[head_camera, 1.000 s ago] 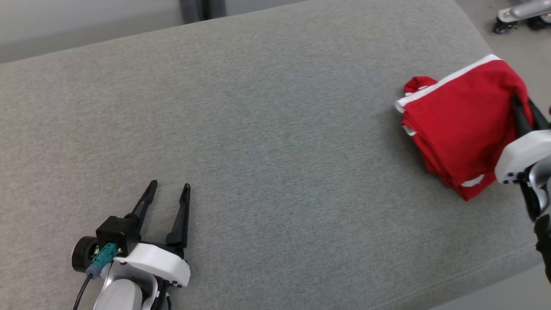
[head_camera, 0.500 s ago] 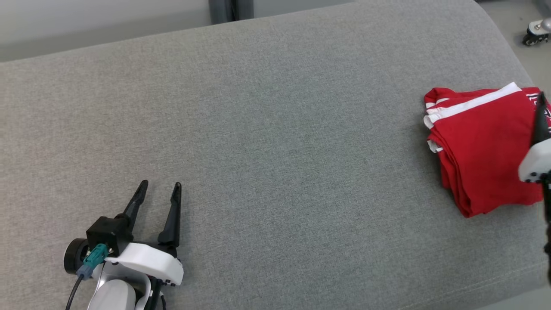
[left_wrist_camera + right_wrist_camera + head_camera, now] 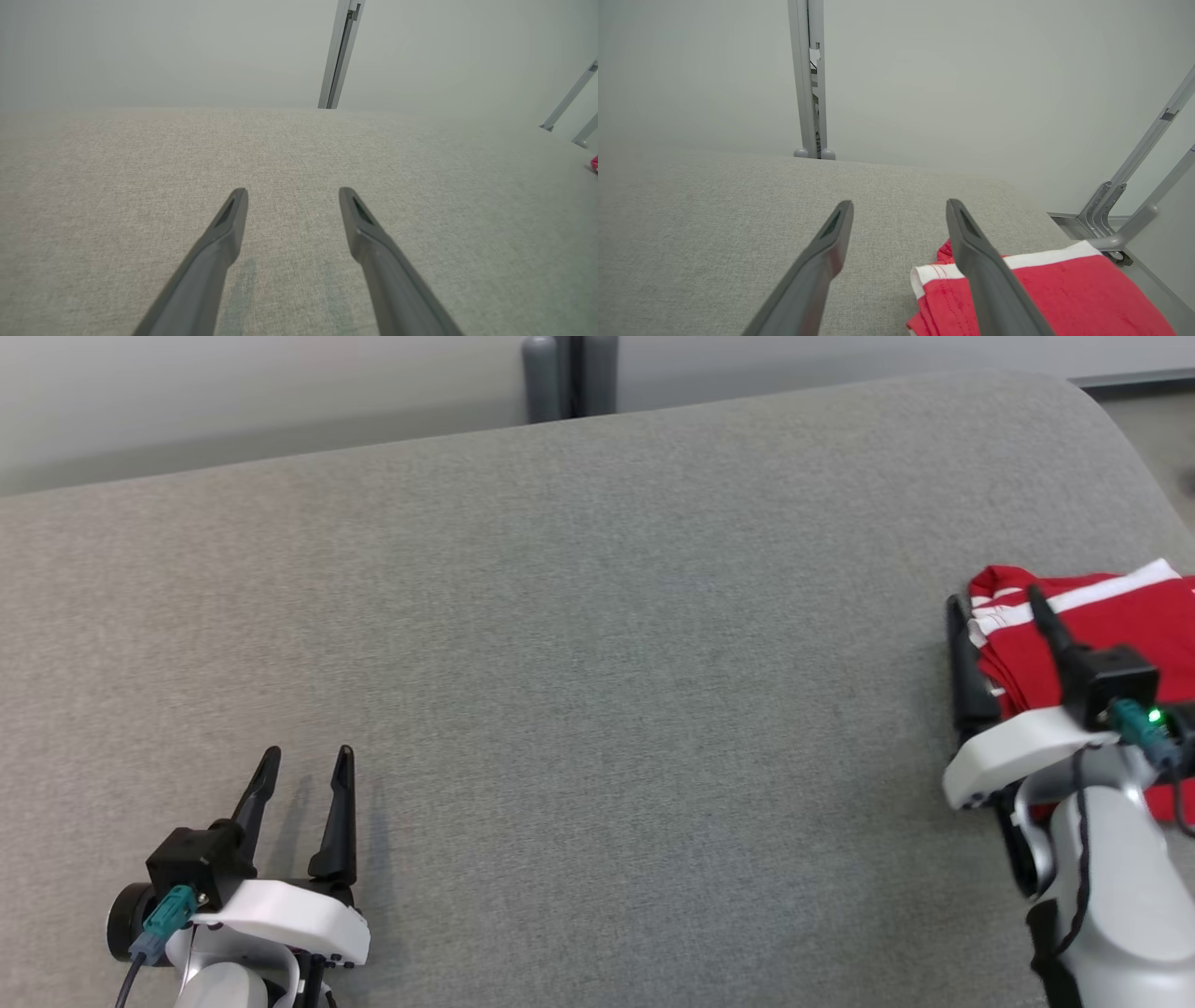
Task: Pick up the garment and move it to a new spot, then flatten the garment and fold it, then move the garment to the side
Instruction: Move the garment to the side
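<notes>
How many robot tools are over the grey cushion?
2. The left tool is open at the near left; the right tool is open at the far right, over the edge of the folded red garment.

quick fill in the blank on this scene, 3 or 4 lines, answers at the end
1. The red garment has a ___ stripe.
2. It lies folded on the robot's ___ side of the cushion.
3. The right gripper holds nothing; its jaws are ___.
4. The left gripper, also open, is over bare cushion of ___ fabric.

Missing words: white; right; open; grey
</notes>
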### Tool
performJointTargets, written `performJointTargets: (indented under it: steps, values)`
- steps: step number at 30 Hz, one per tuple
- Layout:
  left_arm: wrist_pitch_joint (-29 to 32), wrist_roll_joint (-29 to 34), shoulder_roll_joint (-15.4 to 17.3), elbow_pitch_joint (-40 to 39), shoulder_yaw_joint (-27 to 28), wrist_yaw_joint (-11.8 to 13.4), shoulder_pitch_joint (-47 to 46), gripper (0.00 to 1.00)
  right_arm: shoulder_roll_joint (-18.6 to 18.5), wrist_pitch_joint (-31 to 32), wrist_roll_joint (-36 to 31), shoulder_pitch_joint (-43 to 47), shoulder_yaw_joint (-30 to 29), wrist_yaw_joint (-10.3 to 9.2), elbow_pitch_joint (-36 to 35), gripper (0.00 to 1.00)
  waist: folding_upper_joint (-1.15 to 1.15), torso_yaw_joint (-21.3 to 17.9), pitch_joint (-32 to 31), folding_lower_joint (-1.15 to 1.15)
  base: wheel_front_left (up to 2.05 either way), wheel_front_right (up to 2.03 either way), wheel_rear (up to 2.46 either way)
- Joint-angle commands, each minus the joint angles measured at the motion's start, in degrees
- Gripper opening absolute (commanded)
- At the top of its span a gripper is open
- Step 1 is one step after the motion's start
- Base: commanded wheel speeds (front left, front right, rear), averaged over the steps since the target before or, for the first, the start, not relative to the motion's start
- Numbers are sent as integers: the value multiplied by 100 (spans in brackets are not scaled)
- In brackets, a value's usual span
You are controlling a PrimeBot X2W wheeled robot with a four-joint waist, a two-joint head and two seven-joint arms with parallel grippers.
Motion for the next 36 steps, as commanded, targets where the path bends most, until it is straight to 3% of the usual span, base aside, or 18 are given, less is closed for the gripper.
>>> performJointTargets:
  steps: [1,12,36]
  values:
    - [-8,-50,18,-7,34,39,49,100,5,-6,100,130,104,-2,-89,100,0,106,-71,0,0,0,0]
    - [-8,-214,18,44,43,162,247,100,62,-6,778,793,774,-2,-377,100,0,476,-370,0,0,0,0]
    - [-8,-388,17,133,170,329,765,100,65,-6,1284,1630,1257,-2,-276,100,0,594,-1181,0,0,0,0]
